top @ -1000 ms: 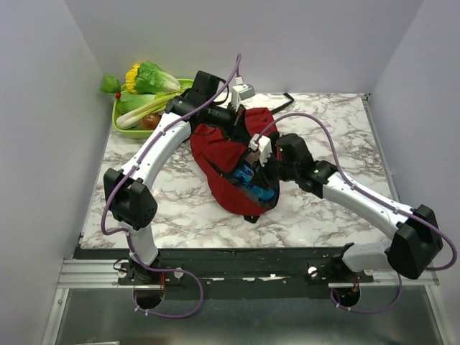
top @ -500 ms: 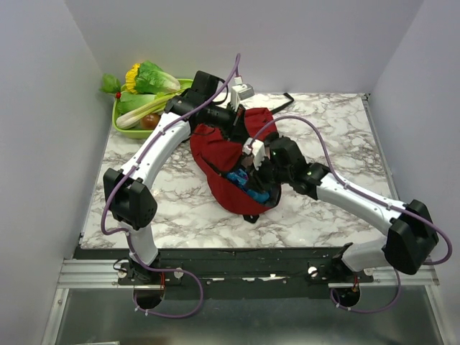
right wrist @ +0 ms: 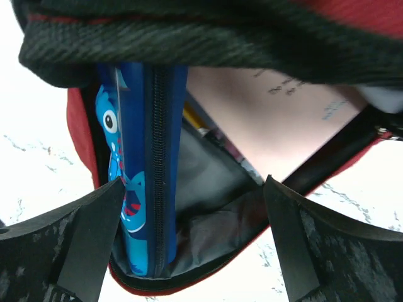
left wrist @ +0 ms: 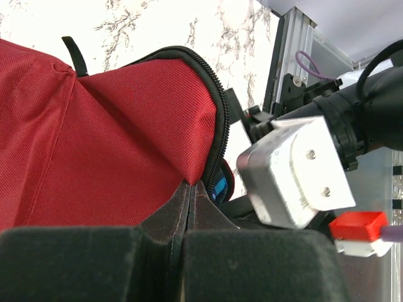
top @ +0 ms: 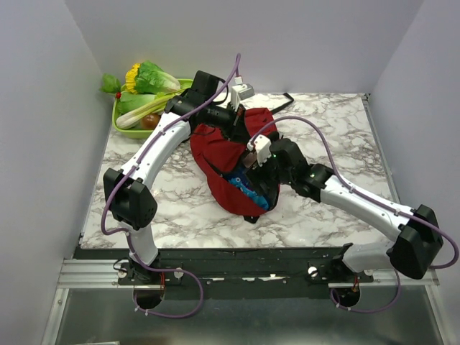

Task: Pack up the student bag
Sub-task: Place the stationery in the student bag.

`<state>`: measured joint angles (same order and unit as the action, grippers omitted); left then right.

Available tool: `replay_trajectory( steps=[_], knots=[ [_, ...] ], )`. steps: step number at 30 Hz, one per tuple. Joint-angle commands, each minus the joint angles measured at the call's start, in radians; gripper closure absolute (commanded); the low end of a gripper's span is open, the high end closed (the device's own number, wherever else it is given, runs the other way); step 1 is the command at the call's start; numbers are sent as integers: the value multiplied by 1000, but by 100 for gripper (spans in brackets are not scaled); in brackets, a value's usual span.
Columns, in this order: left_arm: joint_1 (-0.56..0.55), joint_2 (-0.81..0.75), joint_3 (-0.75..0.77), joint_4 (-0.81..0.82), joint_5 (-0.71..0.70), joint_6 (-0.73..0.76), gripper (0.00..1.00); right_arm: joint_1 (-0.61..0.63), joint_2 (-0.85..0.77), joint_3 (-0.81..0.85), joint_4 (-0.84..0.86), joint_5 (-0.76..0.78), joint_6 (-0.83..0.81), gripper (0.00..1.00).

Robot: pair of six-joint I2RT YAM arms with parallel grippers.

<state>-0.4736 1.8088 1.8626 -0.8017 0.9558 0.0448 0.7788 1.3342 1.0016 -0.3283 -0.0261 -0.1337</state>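
Two claws are at the student bag, which lies on its side mid-table with its mouth turned towards my right arm. My left claw is closed, pinching a fold of red fabric just behind the zipper edge to keep the mouth lifted. My right claw is spread wide at that mouth and grips nothing. The blue pencil case stands on edge inside, just beside one finger, with a pale printed sheet deeper in.

What worries me most is backing out carelessly: that finger could catch the case and drag it over the lip, since it sits close to the opening. The pinch is also thin. If the fabric slips, I expect the flap to drop onto my right claw and snag it. Being soft and unanchored, the bag could slide with either pull.
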Motion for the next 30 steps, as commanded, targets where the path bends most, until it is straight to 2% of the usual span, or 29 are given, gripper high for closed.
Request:
replay_trajectory(
  steps=[1, 4, 6, 7, 9, 10, 11, 14, 16, 19, 23, 24, 28, 30],
  knots=[
    [-10, -55, 15, 6, 81, 26, 100, 2, -53, 34, -23, 205, 22, 0],
    [-10, -43, 39, -92, 107, 102, 99, 2, -102, 20, -11, 227, 106, 5],
    [-8, -19, 66, -236, 123, 226, 88, 2, -176, -45, 64, 192, 129, 9],
    [-10, -9, 73, -301, 123, 300, 77, 2, -194, -64, 81, 158, 176, 10],
    [-10, 1, 76, -452, 106, 416, 73, 2, -214, -64, 72, 134, 209, 15],
    [-7, -6, 61, -476, 95, 505, 71, 5, -216, -58, 55, 114, 241, 16],
    [-3, -22, 6, -481, 84, 530, 69, 14, -222, -55, 35, 107, 256, 19],
    [30, -150, -147, -384, 54, 541, 61, 51, -265, -66, 8, 100, 325, 23],
    [46, -186, -187, -350, 23, 558, 57, 69, -293, -67, -8, 113, 394, 23],
    [116, -207, -201, -421, 26, 670, 57, 129, -276, -38, -25, 150, 434, 24],
    [277, -190, -169, -494, 80, 725, 56, 174, -225, 101, -92, 166, 444, 24],
    [332, -165, -148, -563, 81, 794, 56, 175, -213, 132, -110, 167, 442, 23],
    [432, -125, -112, -669, 106, 898, 56, 183, -155, 273, -157, 128, 384, 16],
    [449, -127, -146, -689, 92, 931, 56, 185, -64, 360, -184, 108, 356, 10]
  ],
)
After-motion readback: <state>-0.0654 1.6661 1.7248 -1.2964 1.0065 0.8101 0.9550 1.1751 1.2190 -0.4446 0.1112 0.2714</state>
